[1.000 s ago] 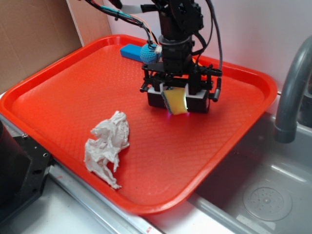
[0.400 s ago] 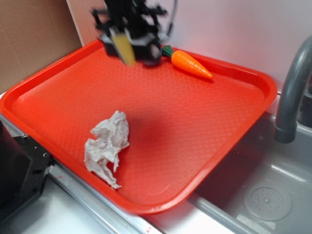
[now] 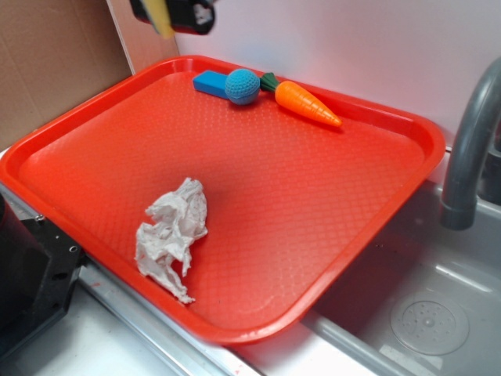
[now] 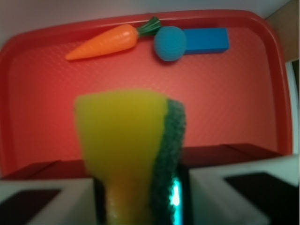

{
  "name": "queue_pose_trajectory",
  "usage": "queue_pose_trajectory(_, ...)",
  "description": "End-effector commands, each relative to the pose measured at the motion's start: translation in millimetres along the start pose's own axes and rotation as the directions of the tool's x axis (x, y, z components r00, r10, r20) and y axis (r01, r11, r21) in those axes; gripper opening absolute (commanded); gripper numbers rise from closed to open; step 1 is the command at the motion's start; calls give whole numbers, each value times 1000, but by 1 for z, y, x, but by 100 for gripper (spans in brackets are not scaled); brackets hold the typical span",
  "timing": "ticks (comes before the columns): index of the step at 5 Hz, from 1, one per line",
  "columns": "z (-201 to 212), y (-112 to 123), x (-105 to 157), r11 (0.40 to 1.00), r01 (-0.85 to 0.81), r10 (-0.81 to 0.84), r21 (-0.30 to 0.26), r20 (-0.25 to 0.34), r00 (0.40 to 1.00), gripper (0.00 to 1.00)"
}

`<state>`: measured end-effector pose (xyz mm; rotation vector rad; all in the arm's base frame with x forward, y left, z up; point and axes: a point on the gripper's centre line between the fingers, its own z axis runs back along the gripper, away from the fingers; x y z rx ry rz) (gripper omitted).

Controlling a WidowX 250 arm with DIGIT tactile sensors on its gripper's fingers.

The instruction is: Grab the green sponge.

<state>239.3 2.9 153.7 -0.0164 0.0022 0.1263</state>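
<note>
The green sponge (image 4: pixel 126 150), yellow foam with a dark green scouring layer on its right face, stands upright between my fingers in the wrist view. My gripper (image 4: pixel 140 201) is shut on it, pinching its lower part. In the exterior view the gripper (image 3: pixel 168 16) is blurred at the top left edge of the frame, high above the back left corner of the red tray (image 3: pixel 63 149), with the sponge (image 3: pixel 160 17) showing as a yellow streak in it.
At the tray's back edge lie a blue block (image 3: pixel 209 81), a blue knitted ball (image 3: pixel 243 86) and an orange toy carrot (image 3: pixel 307 103). A crumpled white paper towel (image 3: pixel 174 233) sits near the front left. A grey tap (image 3: pixel 468 149) and sink (image 3: pixel 423 313) are at the right.
The gripper has lifted the sponge off the tray and carried it up and to the back left, almost out of the exterior frame. The ball, block and carrot now show uncovered.
</note>
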Motion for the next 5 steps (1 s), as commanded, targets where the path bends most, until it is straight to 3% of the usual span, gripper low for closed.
queue_pose_trajectory(1,9,42,-4,978,158,-155,133,-35,987,0)
queue_pose_trajectory(3,25,23,-8,967,198,-203,157,13,979,0)
queue_pose_trajectory(5,18,25,-16,977,173,-176,125,9,984,0)
